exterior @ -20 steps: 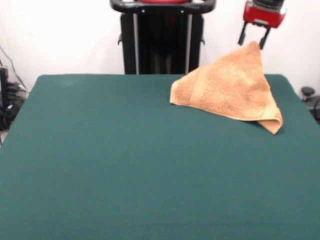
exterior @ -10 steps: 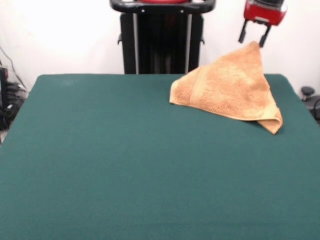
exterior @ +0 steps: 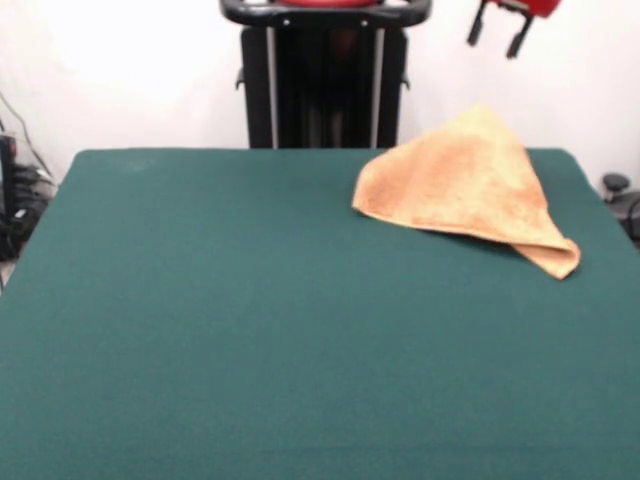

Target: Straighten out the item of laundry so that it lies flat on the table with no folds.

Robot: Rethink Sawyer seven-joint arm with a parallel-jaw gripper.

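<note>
The orange-tan towel lies on the far right part of the green table. It is folded over into a rough triangle, with a raised peak at the back and a doubled corner at the front right, near the table's right edge. My gripper hangs at the top edge, above and behind the towel. It is open, empty and clear of the cloth. Only its red body and two black fingers show.
The robot's black pedestal stands behind the table's far edge, left of the towel. Cables and gear sit off the table's left side. A dark object sits off the right side.
The gripper has risen and shifted left, away from the towel's peak. The towel's peak has dropped and the cloth has slumped lower and a little to the right.
</note>
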